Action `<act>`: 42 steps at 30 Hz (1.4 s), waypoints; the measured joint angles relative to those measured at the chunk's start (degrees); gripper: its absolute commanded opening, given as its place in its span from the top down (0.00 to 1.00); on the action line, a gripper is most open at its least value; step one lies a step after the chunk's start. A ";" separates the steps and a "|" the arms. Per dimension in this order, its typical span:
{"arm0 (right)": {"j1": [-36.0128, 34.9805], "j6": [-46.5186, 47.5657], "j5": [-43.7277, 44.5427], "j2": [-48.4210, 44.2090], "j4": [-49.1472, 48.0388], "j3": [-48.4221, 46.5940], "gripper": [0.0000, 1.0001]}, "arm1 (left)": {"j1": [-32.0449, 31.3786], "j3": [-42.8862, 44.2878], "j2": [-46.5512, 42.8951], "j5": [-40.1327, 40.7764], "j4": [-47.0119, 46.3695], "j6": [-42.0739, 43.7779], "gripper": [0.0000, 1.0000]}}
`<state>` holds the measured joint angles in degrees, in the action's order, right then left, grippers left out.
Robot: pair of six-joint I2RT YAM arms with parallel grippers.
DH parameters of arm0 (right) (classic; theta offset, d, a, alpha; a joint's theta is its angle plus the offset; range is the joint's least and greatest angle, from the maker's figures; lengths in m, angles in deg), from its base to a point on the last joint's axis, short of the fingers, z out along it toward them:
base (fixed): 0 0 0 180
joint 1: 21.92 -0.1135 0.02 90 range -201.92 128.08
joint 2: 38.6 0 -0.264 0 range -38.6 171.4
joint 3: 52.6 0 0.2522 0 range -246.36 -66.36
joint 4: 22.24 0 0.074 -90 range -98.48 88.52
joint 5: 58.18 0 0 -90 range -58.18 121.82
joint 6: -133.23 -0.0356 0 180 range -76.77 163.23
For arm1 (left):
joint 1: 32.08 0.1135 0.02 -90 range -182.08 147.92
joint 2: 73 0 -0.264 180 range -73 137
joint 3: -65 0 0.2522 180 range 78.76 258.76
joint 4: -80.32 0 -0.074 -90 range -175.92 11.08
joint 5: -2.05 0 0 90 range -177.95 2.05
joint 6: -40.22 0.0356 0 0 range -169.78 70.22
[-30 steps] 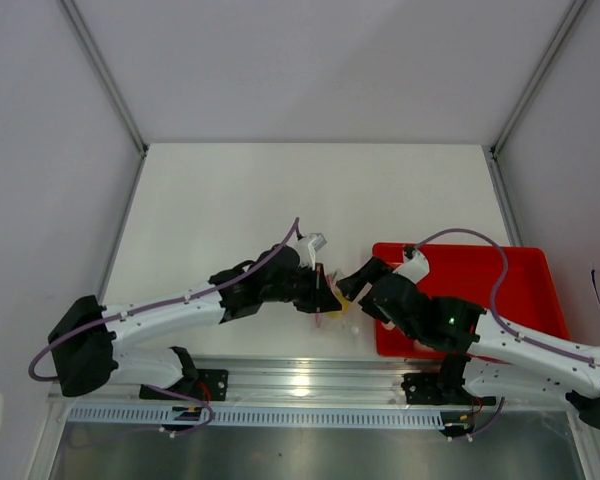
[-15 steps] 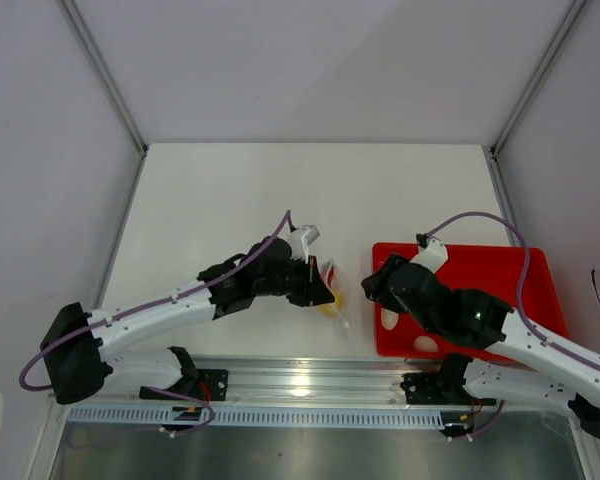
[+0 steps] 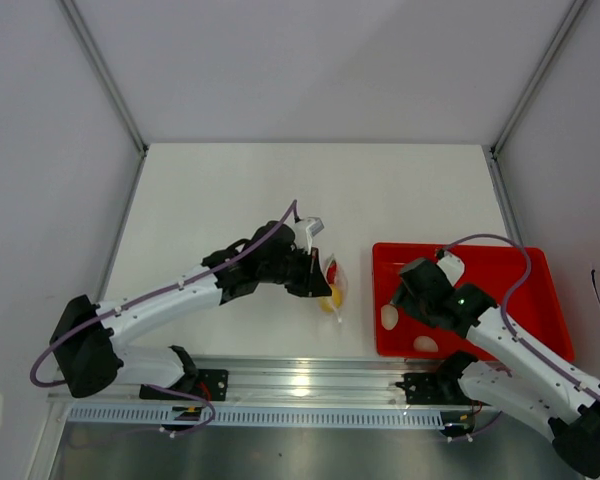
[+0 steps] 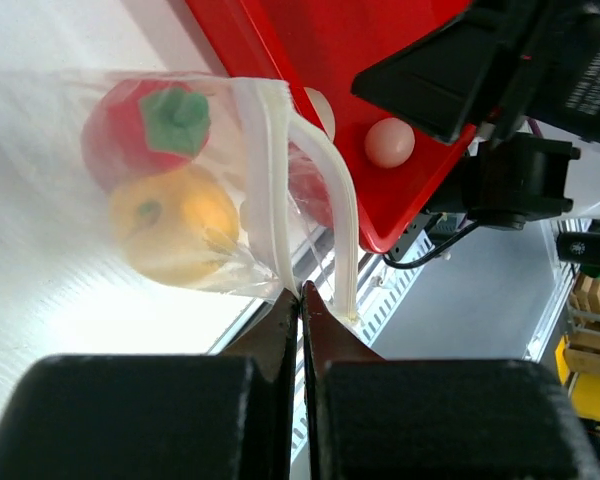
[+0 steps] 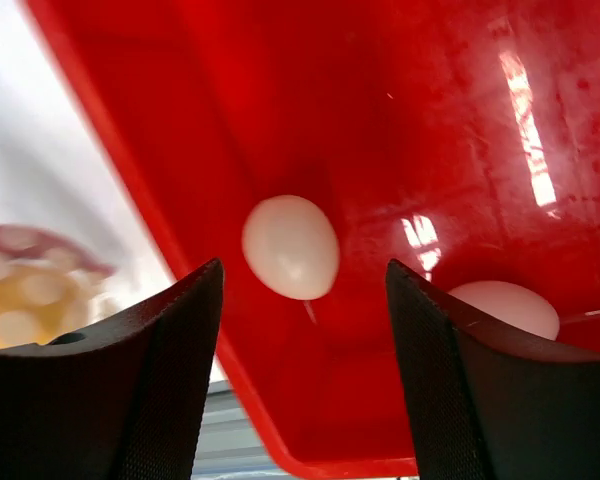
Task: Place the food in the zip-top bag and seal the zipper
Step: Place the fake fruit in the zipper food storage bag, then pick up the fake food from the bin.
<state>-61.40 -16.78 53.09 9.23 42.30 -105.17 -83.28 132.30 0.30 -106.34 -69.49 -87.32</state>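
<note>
My left gripper [image 3: 318, 283] is shut on the edge of the zip-top bag [image 3: 332, 290] and holds it just left of the red tray [image 3: 520, 262]. In the left wrist view the gripper [image 4: 301, 292] pinches the bag [image 4: 215, 255] at its mouth. The two zipper strips [image 4: 332, 190] look pale there and stand apart. Inside the bag lie a yellow-orange ball [image 4: 175, 220] and a red piece with a green top [image 4: 145, 130]. My right gripper [image 3: 400, 300] is open and empty over the tray's left end. A whitish egg [image 5: 290, 247] lies below its jaws [image 5: 302, 270], a second egg [image 5: 505, 305] beside it.
The two eggs [image 3: 390, 317] [image 3: 426, 344] lie in the tray's near left corner. The tray's left wall [image 5: 130, 170] stands between the eggs and the bag. The metal rail [image 3: 300, 385] runs along the table's near edge.
My right gripper has drawn back from the bag to the right and now hangs over the tray's eggs. My left gripper still holds the bag, shifted slightly.
</note>
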 measured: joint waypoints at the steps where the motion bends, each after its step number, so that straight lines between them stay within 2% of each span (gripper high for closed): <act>1: 0.31 0.11 -0.37 0.26 -0.02 0.70 0.34 | 0.02 -0.04 -0.24 -0.02 0.20 0.17 1.00; 12: 0.87 0.33 -5.29 6.71 -7.58 6.82 0.36 | 0.02 -1.09 -1.68 -1.11 -0.17 0.79 0.99; 21: 1.05 1.20 -6.12 10.47 -13.33 8.17 0.35 | 0.00 -2.23 -1.60 -2.10 -1.79 0.76 0.99; 25: 1.09 1.64 -5.60 10.84 -13.57 8.13 0.30 | 0.02 -2.75 -1.44 -2.78 -2.16 0.76 0.99; 33: 2.97 3.21 -4.66 10.99 -11.65 4.76 0.20 | 0.00 -3.19 -1.14 -3.28 -2.64 0.74 0.99; 42: 9.62 9.01 -4.63 17.07 -14.32 -1.77 0.21 | 0.00 -3.19 -0.28 -4.33 -3.65 0.70 0.99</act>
<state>-51.78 -7.77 48.46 26.30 27.99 -106.94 -83.28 129.11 0.01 -110.67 -73.14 -86.62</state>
